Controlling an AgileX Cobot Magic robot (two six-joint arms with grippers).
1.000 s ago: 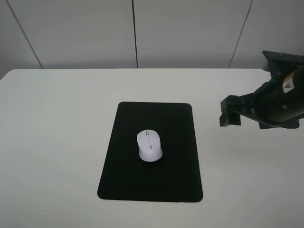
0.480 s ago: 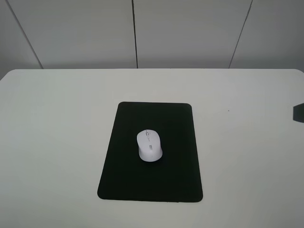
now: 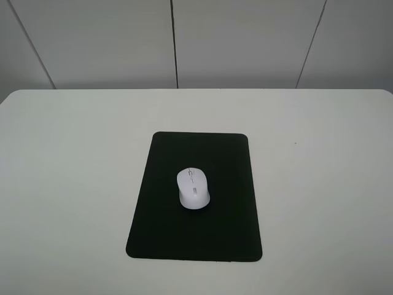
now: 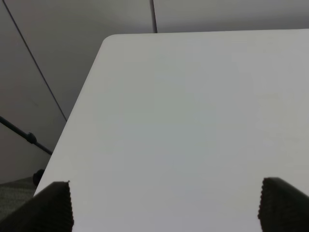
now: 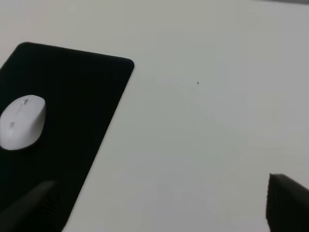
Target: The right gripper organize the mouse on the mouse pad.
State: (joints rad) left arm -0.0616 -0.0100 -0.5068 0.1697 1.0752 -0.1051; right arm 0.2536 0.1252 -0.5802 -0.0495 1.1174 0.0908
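Observation:
The white mouse [image 3: 193, 188] lies near the middle of the black mouse pad [image 3: 221, 233] on the white table. Neither arm shows in the exterior high view. In the right wrist view the mouse [image 5: 21, 122] rests on the pad [image 5: 77, 96], well away from my right gripper [image 5: 161, 205], whose two black fingertips [image 5: 287, 203] stand wide apart with nothing between them. In the left wrist view my left gripper [image 4: 166, 205] is open and empty over bare table, with only the fingertips [image 4: 53, 205] showing.
The white table [image 3: 319, 184] spreads on all sides of the pad. Its far edge meets a grey panelled wall [image 3: 245, 43]. The left wrist view shows the table's corner edge [image 4: 104, 43] and a drop beside it.
The right arm, which stood at the right side of the exterior high view, has drawn back out of that view. The mouse and pad have not moved.

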